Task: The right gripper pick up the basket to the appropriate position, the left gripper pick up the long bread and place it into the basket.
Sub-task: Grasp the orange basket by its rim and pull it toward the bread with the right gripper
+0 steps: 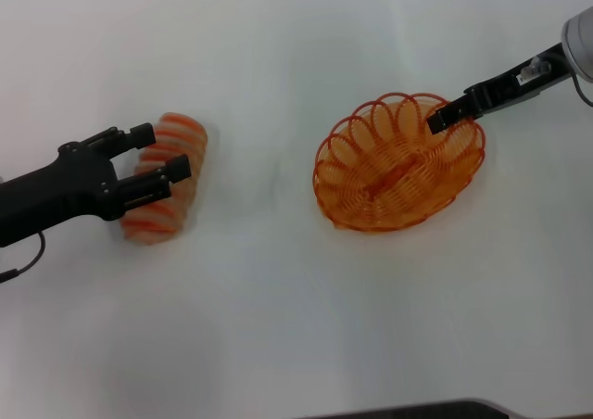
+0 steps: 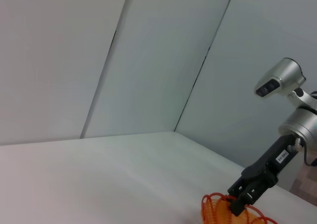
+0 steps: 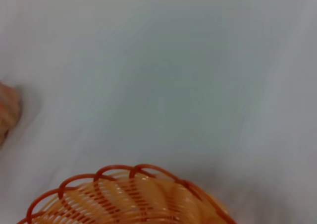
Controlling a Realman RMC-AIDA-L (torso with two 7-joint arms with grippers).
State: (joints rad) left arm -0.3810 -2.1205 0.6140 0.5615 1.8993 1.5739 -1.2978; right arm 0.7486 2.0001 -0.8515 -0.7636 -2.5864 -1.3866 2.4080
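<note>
- Right gripper [image 1: 438, 118]: reaches in from the far right corner of the white desk [image 1: 278, 326]. Fingers still open at the looped rim of the basket [image 1: 398, 164], at its far right side. The left wrist view shows the same, claw [image 2: 239, 202] at the wire loops.
- Basket: right half of the desk, mid-depth. Cannot tell whether it is clear of the surface or resting on it. Nothing inside.
- Left gripper [image 1: 159, 152]: comes in from the left edge, low over the long bread [image 1: 167, 189]. Fingers spread wide, both above the loaf, pointing across it from the left, not clamped; contact with the bread cannot be told.
- Long bread: lies on the desk in the left half, long axis running near to far, well apart from the basket.
- Right wrist view: basket rim [image 3: 124, 172] close, one end of the bread [image 3: 7, 110] farther off.
</note>
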